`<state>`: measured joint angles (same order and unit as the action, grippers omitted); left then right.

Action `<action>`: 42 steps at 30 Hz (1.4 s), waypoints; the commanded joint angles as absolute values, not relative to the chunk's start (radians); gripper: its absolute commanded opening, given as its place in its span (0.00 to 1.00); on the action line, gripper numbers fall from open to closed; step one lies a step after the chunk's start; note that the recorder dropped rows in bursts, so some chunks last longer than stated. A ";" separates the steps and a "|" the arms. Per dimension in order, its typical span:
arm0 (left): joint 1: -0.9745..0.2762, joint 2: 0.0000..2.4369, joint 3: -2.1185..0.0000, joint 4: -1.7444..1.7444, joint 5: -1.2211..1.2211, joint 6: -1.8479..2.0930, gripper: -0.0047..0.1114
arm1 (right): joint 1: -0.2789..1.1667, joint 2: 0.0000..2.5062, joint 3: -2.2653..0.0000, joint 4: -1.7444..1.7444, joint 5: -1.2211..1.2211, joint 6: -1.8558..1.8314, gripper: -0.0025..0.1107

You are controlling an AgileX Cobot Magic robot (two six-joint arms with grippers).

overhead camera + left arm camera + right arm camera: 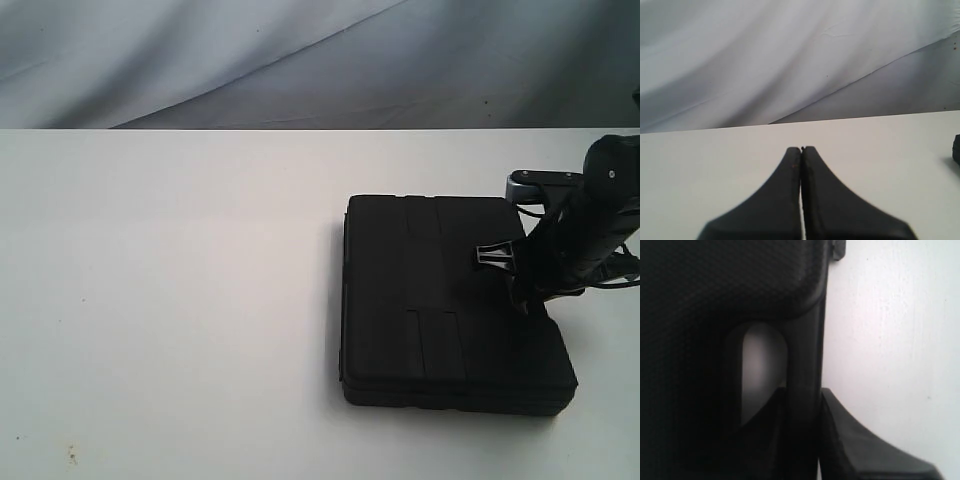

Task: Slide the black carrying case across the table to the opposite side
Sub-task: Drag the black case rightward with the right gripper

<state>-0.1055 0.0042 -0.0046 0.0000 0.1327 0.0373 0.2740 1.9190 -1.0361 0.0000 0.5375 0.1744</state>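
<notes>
While the black carrying case (450, 300) lies flat toward the right of the table (180, 300), the right hand (802, 395) clasps its edge handle (805, 340); the left hand (801, 149) is clenched, empty. Rigid and probably fairly heavy, the case should slide readily when drawn by that handle.

The black case (450, 300) is lying flat on the right part of the white counter (170, 300), and the right end effector (500, 262) is reaching down at its right edge.

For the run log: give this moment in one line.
right claw: shut on handle of black carrying case | case: flat on table, right in exterior view | left claw: shut, empty
</notes>
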 commanded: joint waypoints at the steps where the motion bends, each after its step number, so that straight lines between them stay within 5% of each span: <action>1: -0.104 0.000 0.000 0.000 0.132 0.030 0.04 | 0.241 1.910 -1.006 -0.043 0.537 0.158 0.02; 19: -0.104 0.000 0.000 0.000 0.132 0.033 0.04 | 0.231 1.910 -0.987 -0.041 0.509 0.139 0.03; 28: -0.104 0.000 0.000 0.000 0.132 0.035 0.04 | 0.231 1.903 -0.987 -0.037 0.501 0.143 0.40; 42: -0.104 0.000 0.000 0.000 0.132 0.032 0.04 | 0.231 1.846 -0.987 -0.022 0.507 0.146 0.41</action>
<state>-0.1055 0.0042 -0.0046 0.0000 0.1327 0.0373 0.2390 1.8779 -0.9880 -0.0227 0.5005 0.1525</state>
